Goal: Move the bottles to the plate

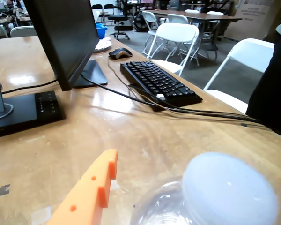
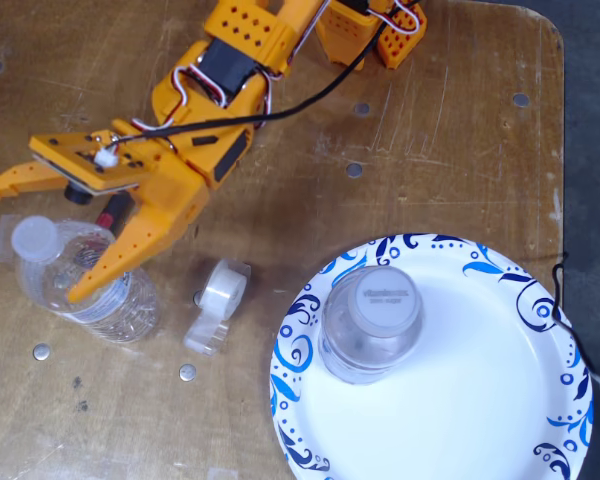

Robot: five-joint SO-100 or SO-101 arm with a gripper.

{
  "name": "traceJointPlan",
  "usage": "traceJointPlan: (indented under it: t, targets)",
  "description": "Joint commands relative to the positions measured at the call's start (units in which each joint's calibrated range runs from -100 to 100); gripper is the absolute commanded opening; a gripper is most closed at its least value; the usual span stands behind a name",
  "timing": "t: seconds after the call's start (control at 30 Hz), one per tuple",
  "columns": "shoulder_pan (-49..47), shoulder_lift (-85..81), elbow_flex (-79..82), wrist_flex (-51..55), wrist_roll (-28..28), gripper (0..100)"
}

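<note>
One clear bottle (image 2: 100, 300) sits at the left in the fixed view, its whitish cap (image 2: 35, 238) toward the upper left; I cannot tell whether it stands or lies. My orange gripper (image 2: 32, 240) is open, with its fingers spread on either side of that cap end. The lower finger (image 2: 110, 262) overlaps the bottle's body. In the wrist view the same cap (image 1: 229, 192) fills the bottom right, and one orange finger (image 1: 89, 192) shows at the bottom left. A second bottle (image 2: 373, 322) stands upright on the left part of the blue-rimmed white plate (image 2: 460, 400).
A clear tape roll (image 2: 218, 300) lies between the left bottle and the plate. The wrist view shows a monitor (image 1: 65, 37), a black keyboard (image 1: 159, 82), a mouse (image 1: 120, 53) and cables (image 1: 201, 111) on the wooden table, with white chairs (image 1: 178, 40) beyond. The table's edge (image 2: 563, 150) runs down the right.
</note>
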Motion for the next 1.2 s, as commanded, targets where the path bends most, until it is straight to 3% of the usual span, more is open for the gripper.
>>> traceJointPlan:
  t: [0.0,0.13,0.23,0.63,0.9,1.17]
  targets:
    - [0.46,-0.07,-3.12,-0.99,-0.51,34]
    - [1.22,-0.07,-2.22,-0.39,-2.34,18]
    - [1.54,-0.57,-2.31,-0.12,-2.44,13]
    - [4.24,-0.74,-3.30,-0.91,-2.60,12]
    - [6.50,-5.97,-12.04,0.14,-2.70,8]
    - [-0.51,-19.04,-17.80,16.50,-5.52,6]
